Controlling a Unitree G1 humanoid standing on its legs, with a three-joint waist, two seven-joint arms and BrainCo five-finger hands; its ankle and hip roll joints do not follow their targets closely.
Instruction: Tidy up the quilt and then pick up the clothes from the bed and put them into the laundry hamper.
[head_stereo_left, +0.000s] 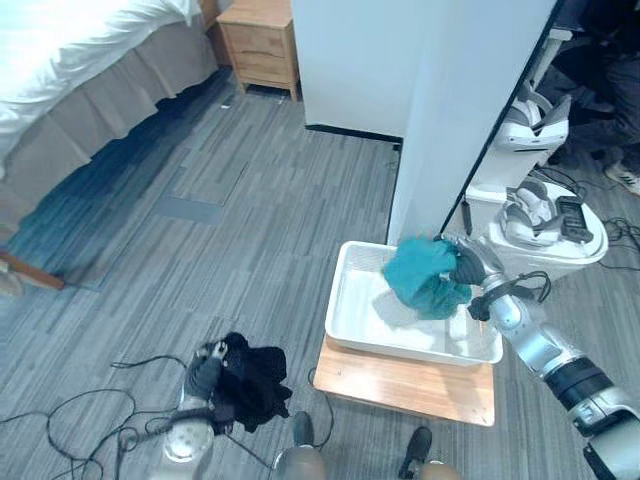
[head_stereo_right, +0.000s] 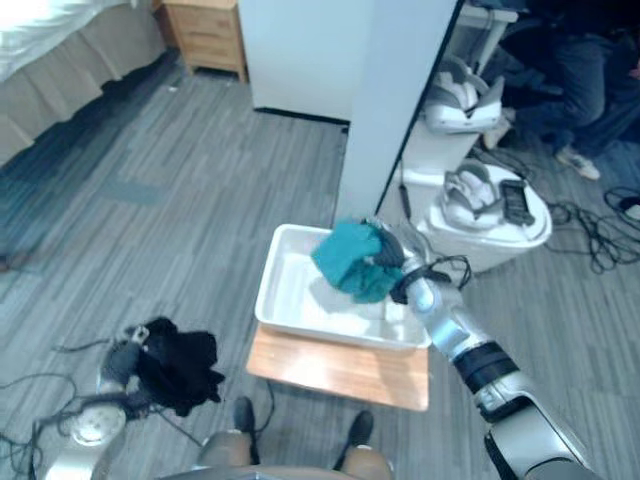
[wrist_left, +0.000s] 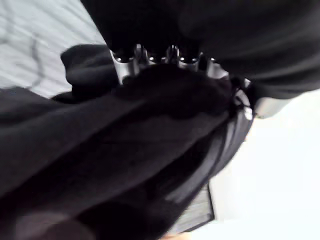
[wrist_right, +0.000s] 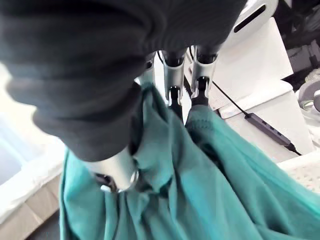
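teal garment (head_stereo_left: 428, 276): bunched in right hand (head_stereo_left: 466, 264), hanging directly over white tray (head_stereo_left: 352, 300), upper right part of it; fabric soft, crumpled, matte, no clear long axis.
right hand state: fingers (wrist_right: 173, 80) and thumb partly spread at teal cloth, opening on it.
key relation: tray straight below the teal bundle, bundle seems just clear of the tray floor or barely brushing it, hard to tell; probably only a release needed.
white tray: shallow, rectangular, rigid glossy plastic, serving as hamper; sits on low wooden table (head_stereo_left: 400, 386).
black garment (head_stereo_left: 252, 380): limp dark wad held low over grey plank floor (head_stereo_left: 250, 230), well left of tray; right hand far nearer the tray.
left hand (head_stereo_left: 207, 371): fingers (wrist_left: 122, 67) wrapped in black cloth, grasping it.
bed (head_stereo_left: 70, 70): white quilt, grey skirt, far upper left, well apart from both hands.
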